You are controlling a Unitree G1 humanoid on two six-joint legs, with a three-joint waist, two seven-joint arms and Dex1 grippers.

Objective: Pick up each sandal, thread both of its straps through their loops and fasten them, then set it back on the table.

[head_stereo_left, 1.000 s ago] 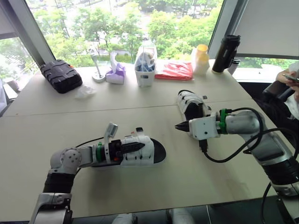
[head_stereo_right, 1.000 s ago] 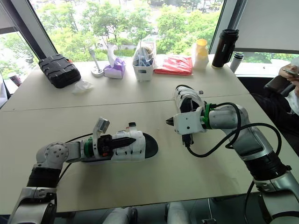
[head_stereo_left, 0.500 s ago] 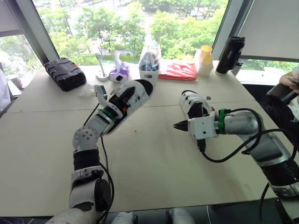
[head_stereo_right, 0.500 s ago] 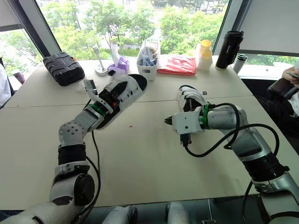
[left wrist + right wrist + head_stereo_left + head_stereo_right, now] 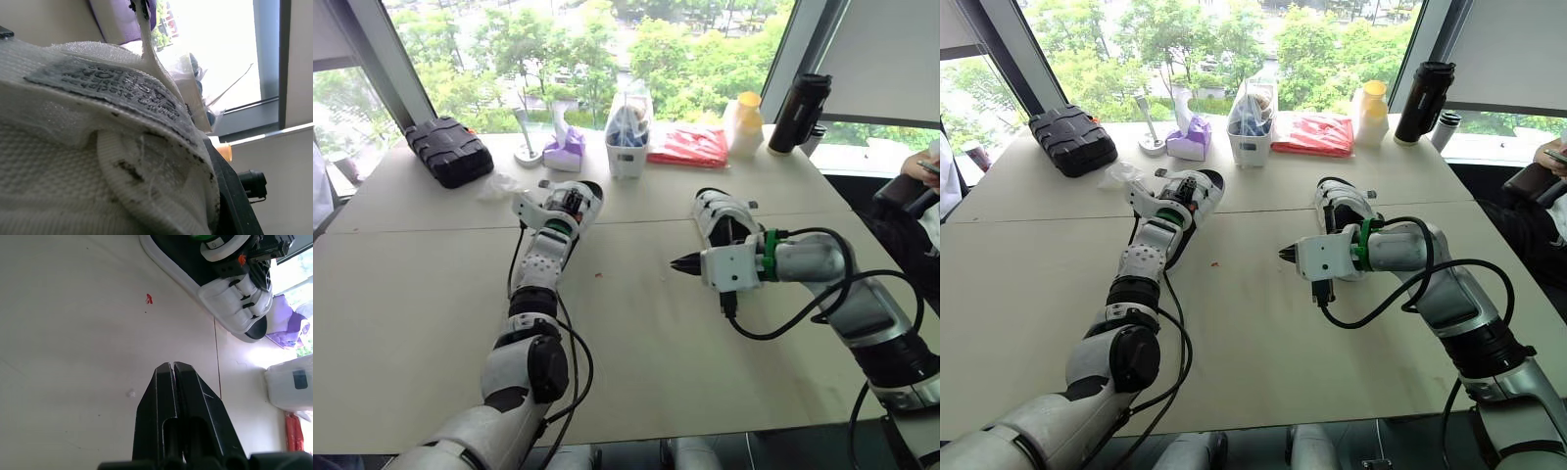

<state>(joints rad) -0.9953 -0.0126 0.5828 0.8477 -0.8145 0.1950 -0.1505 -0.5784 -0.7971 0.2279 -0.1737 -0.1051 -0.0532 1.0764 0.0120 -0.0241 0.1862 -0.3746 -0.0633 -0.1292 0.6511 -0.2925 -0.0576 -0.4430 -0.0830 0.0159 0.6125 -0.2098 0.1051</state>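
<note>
Clasping a sandal (image 5: 235, 308), left claw (image 5: 564, 203); right claw (image 5: 677, 263) pinched closed, empty; white bin (image 5: 626, 159) with bluish contents

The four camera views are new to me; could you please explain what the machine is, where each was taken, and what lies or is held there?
It is a two-armed humanoid robot at a table. The two wide pictures come from a stereo camera on its head, looking down over its arms. The other two come from a camera on each wrist, looking along that gripper's fingers. The left gripper holds a white sandal, whose mesh sits right against the left wrist camera. The right gripper is shut and empty over the table, and the second sandal lies just behind it. Near the window stand a black case, a white bin, a red packet and a black flask.
</note>
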